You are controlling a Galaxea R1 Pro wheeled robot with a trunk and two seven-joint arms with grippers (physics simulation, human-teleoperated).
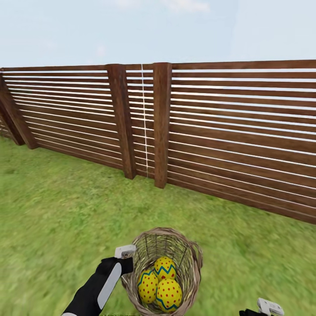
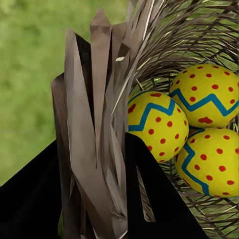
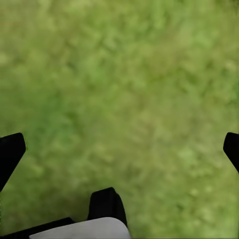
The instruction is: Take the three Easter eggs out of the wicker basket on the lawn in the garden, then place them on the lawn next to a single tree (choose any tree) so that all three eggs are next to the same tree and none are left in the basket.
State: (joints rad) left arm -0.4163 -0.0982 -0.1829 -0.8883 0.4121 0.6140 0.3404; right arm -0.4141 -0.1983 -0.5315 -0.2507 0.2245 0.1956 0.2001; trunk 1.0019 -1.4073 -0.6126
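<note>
Wicker basket (image 1: 163,268), pinched at its rim by the closed left gripper (image 2: 102,199) and held over the lawn (image 1: 57,210) before a slatted wooden fence (image 1: 228,131). All three Easter eggs (image 1: 160,283) are seen inside it; none has been removed, and no tree is reached. The right gripper (image 3: 119,144) is spread wide above grass, empty.

Three Easter eggs (image 1: 159,283), yellow, red-dotted, blue zigzag, clustered touching inside upright wicker basket (image 1: 193,256) held above lawn (image 1: 57,210).
</note>
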